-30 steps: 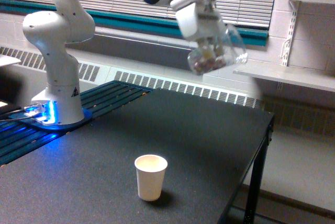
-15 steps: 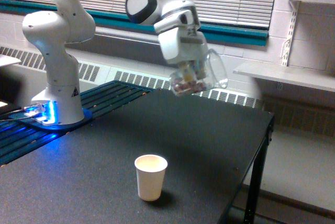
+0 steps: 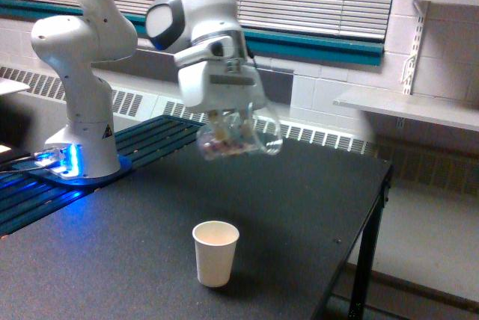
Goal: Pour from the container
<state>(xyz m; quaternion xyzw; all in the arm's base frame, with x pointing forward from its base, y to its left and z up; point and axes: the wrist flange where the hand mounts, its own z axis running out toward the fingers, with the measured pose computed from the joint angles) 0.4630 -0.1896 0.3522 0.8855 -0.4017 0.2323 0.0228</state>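
Note:
The container (image 3: 238,137), a clear plastic cup with small pinkish-brown pieces inside, hangs tilted in the air with its mouth toward the exterior view's right. My gripper (image 3: 228,120) is shut on it from the side. It is held well above the black table (image 3: 299,208), up and slightly behind the white paper cup (image 3: 215,252), which stands upright near the table's front. The fingertips are partly hidden behind the clear cup.
The arm's white base (image 3: 82,133) stands at the exterior view's left with a blue light at its foot. The table's edge runs down the right side. A shelf (image 3: 404,107) and radiator lie behind.
The gripper with the container has come down and toward the exterior view's left, ending closer above the paper cup. The paper cup has not moved.

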